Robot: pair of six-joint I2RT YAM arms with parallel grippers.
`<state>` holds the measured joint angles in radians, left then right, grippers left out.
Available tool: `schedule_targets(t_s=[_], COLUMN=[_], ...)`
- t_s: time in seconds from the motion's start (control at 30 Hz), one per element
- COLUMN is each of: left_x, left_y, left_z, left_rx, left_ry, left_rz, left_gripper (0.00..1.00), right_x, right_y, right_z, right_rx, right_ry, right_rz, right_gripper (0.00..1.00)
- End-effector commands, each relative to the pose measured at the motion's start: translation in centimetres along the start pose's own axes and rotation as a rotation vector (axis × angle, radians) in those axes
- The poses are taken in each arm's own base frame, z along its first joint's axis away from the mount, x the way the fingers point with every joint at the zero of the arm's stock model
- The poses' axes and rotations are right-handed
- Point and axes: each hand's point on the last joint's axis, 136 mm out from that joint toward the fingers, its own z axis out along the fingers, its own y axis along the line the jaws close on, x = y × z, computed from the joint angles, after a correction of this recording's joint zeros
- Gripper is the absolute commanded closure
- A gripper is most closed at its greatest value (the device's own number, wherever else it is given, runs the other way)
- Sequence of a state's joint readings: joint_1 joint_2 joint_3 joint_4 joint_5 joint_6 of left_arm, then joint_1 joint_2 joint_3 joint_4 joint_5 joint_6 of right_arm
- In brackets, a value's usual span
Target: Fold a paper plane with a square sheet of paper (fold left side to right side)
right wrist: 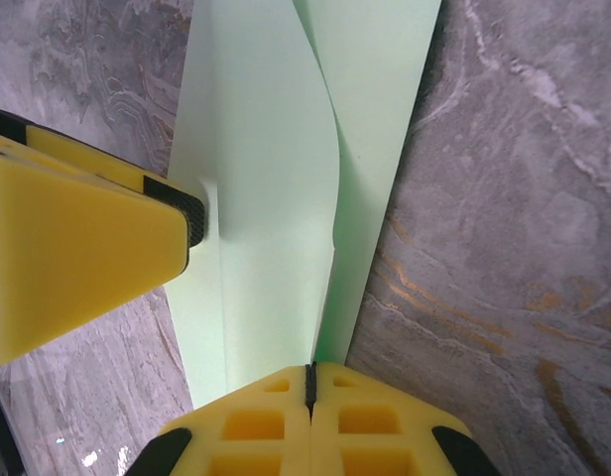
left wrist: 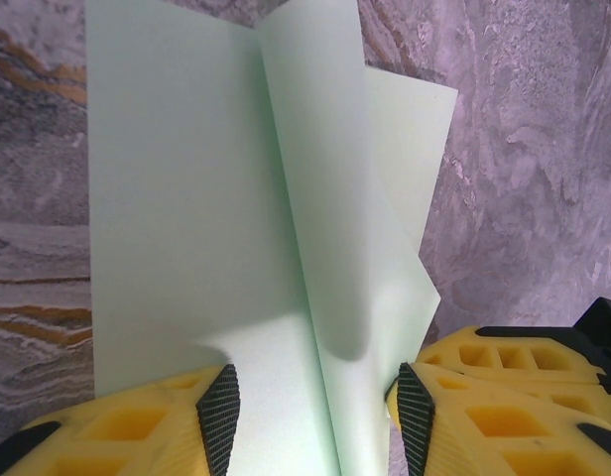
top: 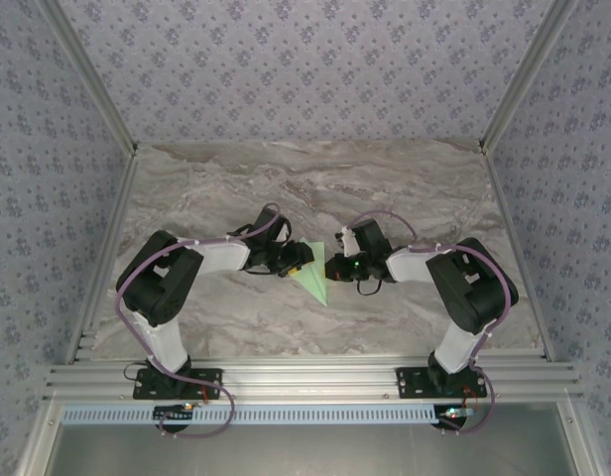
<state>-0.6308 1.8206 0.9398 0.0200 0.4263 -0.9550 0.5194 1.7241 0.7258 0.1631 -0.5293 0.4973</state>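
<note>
On marble table [top: 286, 188], right jaws pinch paper plane [top: 313, 280], left jaws half-open astride.

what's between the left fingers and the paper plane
Nothing visible. The paper plane has its raised flap between the open fingers of the left gripper; the right gripper is shut on its edge.

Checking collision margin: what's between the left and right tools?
Just the folded paper. The top view shows it spanning the gap between the left tool and the right tool. The right wrist view shows the same.
</note>
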Motion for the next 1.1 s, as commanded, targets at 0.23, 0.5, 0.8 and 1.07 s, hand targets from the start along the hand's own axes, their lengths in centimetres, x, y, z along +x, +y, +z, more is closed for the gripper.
schedule_targets(t_s=[0.23,0.5,0.8,1.07], left_x=[0.9,0.8,-0.1,0.0], left_y=[2.3,2.0,-0.9,-3.7], left_z=[0.9,0.8,-1.9,-1.0], left_rx=[-0.084,-0.075,-0.039,0.013], left_ry=[0.027,0.026,-0.021,0.016], left_rz=[-0.012,-0.008,0.048,0.093], left_gripper=[0.51,0.51,0.58,0.7], right_x=[-0.1,0.9,2.5,2.7], right_y=[-0.9,-1.9,-3.2,-3.2], right_z=[0.5,0.7,0.6,0.6], right_rx=[0.042,0.088,0.159,0.173], right_ry=[0.022,0.06,0.111,0.12], right_rz=[-0.005,0.005,0.015,0.005], right_gripper=[0.96,0.96,0.97,0.97])
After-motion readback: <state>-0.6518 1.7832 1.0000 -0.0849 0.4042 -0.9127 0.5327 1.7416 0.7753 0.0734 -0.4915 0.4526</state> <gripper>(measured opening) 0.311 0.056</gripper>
